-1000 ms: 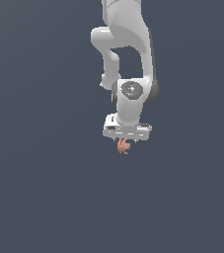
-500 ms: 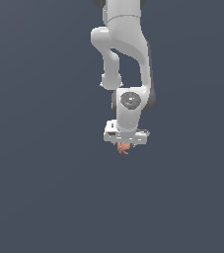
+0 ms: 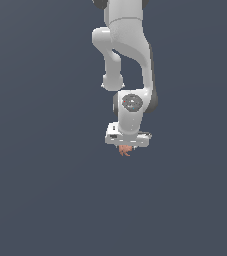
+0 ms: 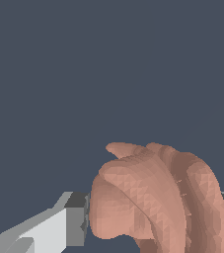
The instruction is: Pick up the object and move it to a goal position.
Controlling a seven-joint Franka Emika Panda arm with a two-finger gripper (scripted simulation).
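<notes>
The object (image 3: 124, 149) is a small salmon-orange lump with stubby lobes, poking out just under the white arm's hand in the exterior view. My gripper (image 3: 126, 148) is shut on it, and the hand hides the fingers there. The wrist view is filled in large part by the object (image 4: 153, 197), a ridged, lobed mass. It sits between the two fingers (image 4: 66, 225), whose grey-and-white pads press against its sides.
A flat, dark blue-grey surface (image 3: 45, 200) fills the whole background in both views. The white arm (image 3: 127, 55) reaches down from the top of the exterior view.
The arm has lowered slightly in the exterior view. The grip on the lump is new.
</notes>
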